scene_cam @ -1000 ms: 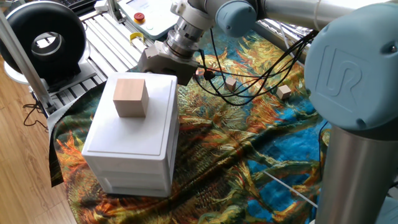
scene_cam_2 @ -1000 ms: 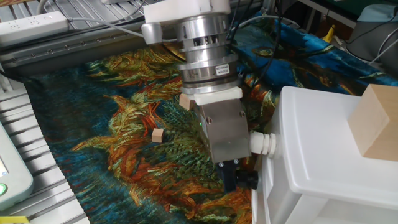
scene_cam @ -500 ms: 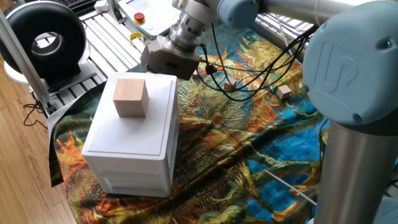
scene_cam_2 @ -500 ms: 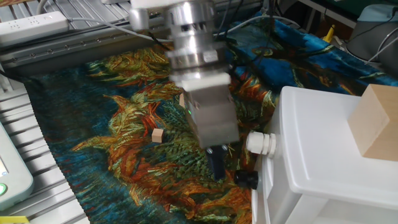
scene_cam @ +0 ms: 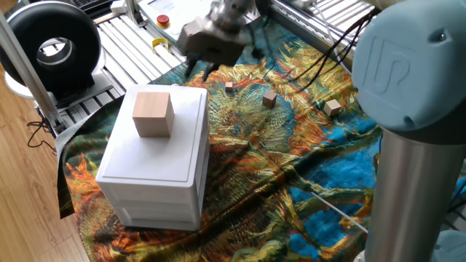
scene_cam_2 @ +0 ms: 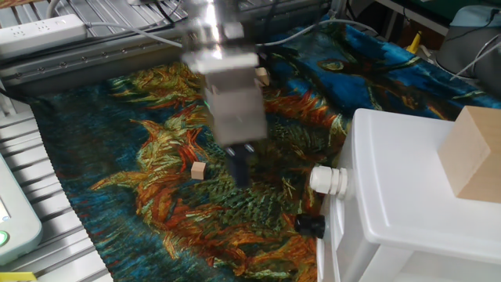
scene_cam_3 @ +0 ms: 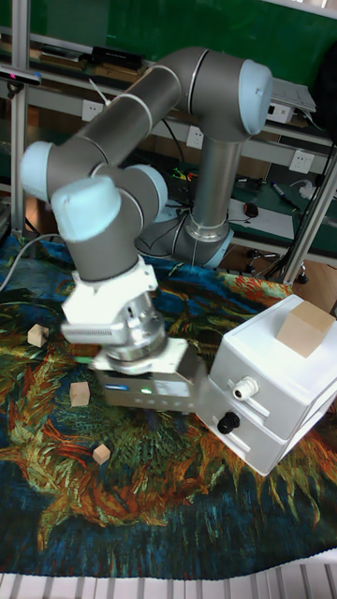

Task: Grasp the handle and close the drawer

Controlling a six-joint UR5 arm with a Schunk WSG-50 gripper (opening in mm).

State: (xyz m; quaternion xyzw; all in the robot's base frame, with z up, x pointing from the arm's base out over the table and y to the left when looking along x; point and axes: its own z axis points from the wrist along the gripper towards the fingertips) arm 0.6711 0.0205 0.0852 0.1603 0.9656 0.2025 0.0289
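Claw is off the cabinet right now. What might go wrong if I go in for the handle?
1. The handle is small and a black knob sits just below it; the claw, apart from both, may close on the wrong one.
2. The wooden cube rests on the cabinet; a hard push may shift either.

grey arm (scene_cam_3: 122, 187) bent low, white cabinet (scene_cam_3: 271, 388) beside it, wooden cube (scene_cam_3: 305, 329) on top
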